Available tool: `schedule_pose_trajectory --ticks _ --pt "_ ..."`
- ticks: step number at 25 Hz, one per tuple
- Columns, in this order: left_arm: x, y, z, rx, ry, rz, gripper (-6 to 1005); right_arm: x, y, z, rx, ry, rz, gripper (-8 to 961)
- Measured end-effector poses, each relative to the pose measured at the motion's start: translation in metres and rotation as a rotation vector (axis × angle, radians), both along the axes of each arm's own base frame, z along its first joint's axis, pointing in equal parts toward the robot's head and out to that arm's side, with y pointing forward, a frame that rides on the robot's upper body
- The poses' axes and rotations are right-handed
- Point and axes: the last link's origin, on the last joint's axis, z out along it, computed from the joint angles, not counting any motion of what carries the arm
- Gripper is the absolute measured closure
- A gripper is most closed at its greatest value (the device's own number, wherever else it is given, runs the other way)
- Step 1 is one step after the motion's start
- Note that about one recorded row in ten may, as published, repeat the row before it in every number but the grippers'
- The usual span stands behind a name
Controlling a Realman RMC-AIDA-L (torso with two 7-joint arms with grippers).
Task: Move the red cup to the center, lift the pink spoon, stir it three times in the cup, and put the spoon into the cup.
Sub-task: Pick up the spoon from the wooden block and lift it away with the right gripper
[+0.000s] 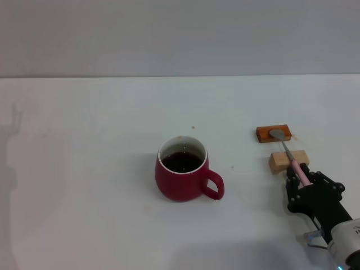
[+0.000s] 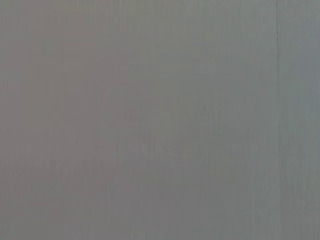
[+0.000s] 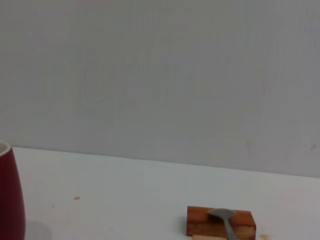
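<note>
White table (image 1: 84,169) under grey wall (image 1: 180,34) holds red cup (image 1: 181,171).

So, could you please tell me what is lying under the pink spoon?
The spoon rests across two wooden blocks: its bowl on the orange-brown block, its neck over the pale block. The right tool covers the handle's end.

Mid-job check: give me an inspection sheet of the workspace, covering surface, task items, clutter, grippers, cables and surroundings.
Surface: white table, a few small specks.
Red cup: upright near centre, dark liquid inside, handle toward the robot's right.
Pink spoon: bowl on the orange-brown block, neck across the pale wooden block, handle at the right gripper.
Clutter: nothing seen beyond the two blocks.
Grippers: right one at the spoon handle; grip not clear. Left one not in view.
Cables: nothing seen.
Surroundings: plain grey wall.
</note>
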Motion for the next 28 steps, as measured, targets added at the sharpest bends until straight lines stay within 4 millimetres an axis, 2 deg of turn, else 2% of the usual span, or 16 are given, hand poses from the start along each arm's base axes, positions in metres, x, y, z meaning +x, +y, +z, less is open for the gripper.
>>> schedule_pose_trajectory --ticks 28 --pt "-0.0021 -0.0025 0.0005 0.003 -0.001 0.005 154 0.0007 0.0006 -0.0001 -0.002 -0.009 -0.002 804"
